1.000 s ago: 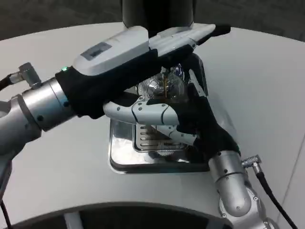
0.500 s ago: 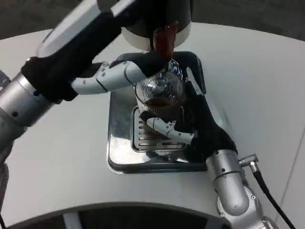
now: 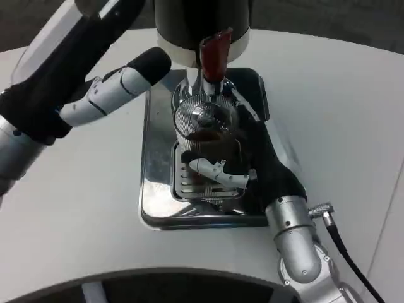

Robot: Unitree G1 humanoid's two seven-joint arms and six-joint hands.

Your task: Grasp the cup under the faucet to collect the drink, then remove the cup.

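Head view puts your right hand (image 3: 249,161) nearest you, its silver forearm (image 3: 295,246) rising from the lower edge over the white bench (image 3: 76,214). Its fingers (image 3: 218,173) are closing around the clear ribbed cup (image 3: 208,129), one white finger crossing the cup's near side low down and the black palm pressed to its right flank. Inside that closing hand the cup stands upright on the slotted grate of the shiny drip tray (image 3: 154,202), with dark drink in its bottom. Just beyond those fingers, directly above the cup, you see the red faucet lever (image 3: 213,57) under the dark dispenser body (image 3: 202,25). Off to the left of the cup, your left hand (image 3: 110,91) hangs clear of it, fingers released and holding nothing.
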